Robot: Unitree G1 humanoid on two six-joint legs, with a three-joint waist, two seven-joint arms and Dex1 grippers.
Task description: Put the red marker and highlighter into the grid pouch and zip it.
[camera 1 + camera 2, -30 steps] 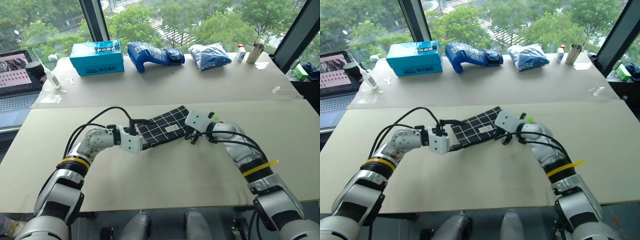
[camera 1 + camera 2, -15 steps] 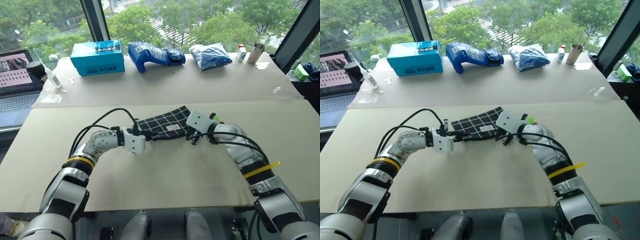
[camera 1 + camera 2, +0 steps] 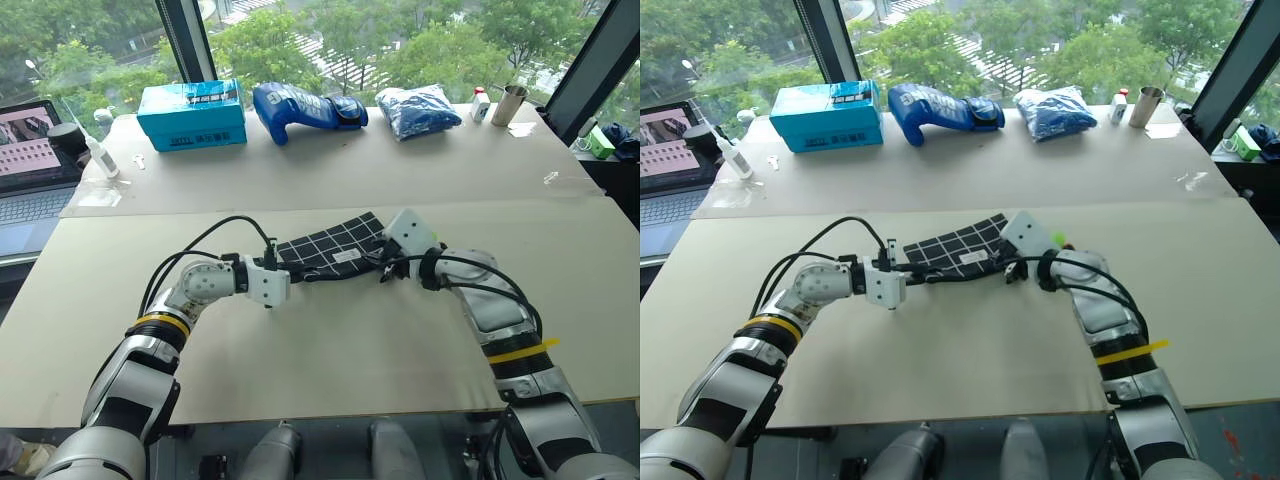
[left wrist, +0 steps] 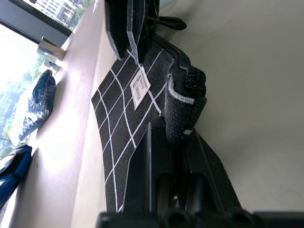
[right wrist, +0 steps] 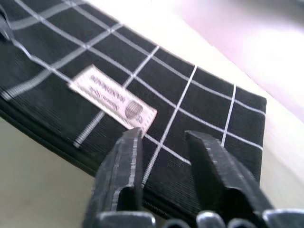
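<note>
The grid pouch (image 5: 180,109) is matt woven black cloth; my fingers (image 5: 121,178) are ribbed dull plastic; the surface (image 3: 330,350) is smooth, matt beige.
</note>
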